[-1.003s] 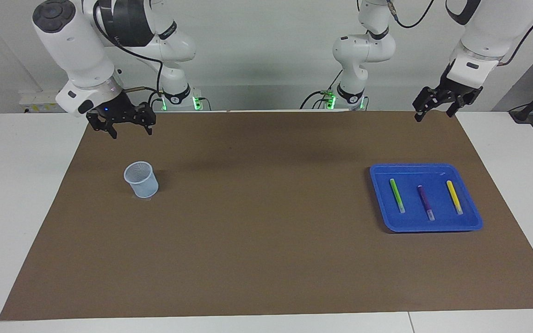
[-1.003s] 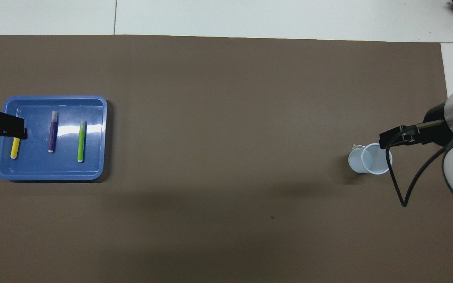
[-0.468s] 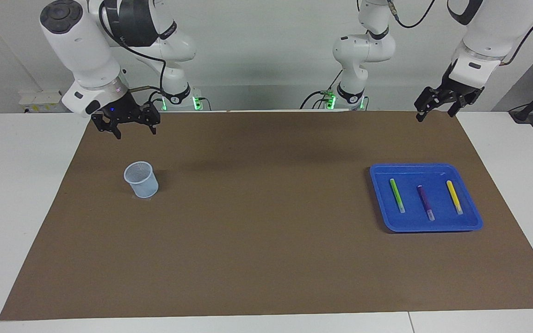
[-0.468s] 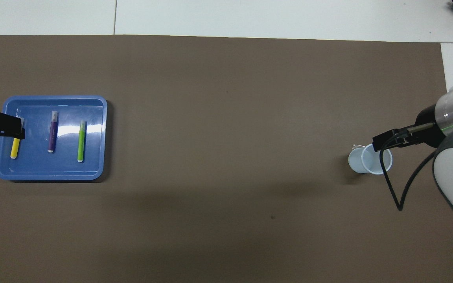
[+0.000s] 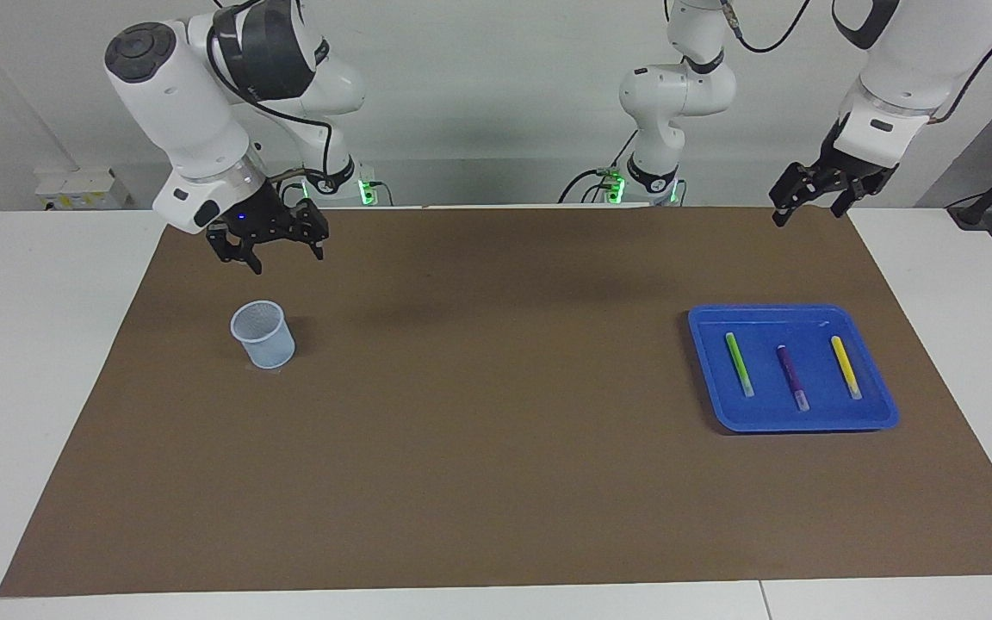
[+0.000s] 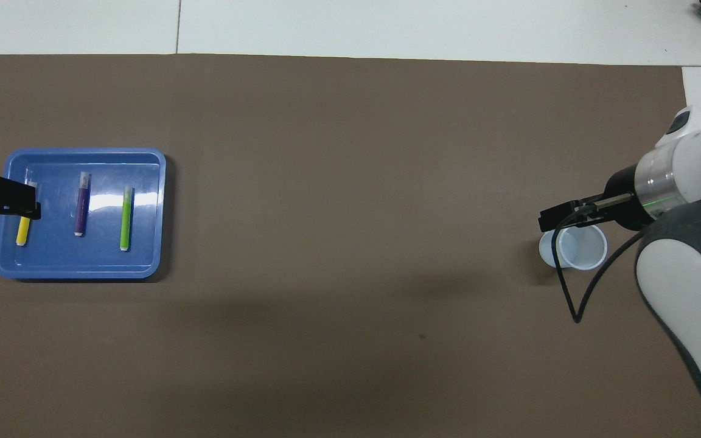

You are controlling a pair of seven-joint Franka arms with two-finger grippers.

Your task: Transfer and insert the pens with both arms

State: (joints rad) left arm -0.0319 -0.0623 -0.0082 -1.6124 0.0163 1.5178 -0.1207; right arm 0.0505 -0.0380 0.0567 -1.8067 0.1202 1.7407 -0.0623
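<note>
Since no pen (image 5: pixel 739 363) had been lifted from the tray (image 5: pixel 879 414), both the left gripper (image 5: pixel 810 207) and right gripper (image 5: pixel 284 255) were held spread, empty, high above the mat.

Even, bright overhead lighting; both views sharp. A white glare patch is seen on the blue tray (image 6: pixel 143 173) floor in the overhead view, fainter in the facing view. Soft broad arm shadows are cast on the brown mat (image 5: pixel 496 482); cup (image 5: pixel 263 334) shadow falls toward 3 o'clock in the facing view.
</note>
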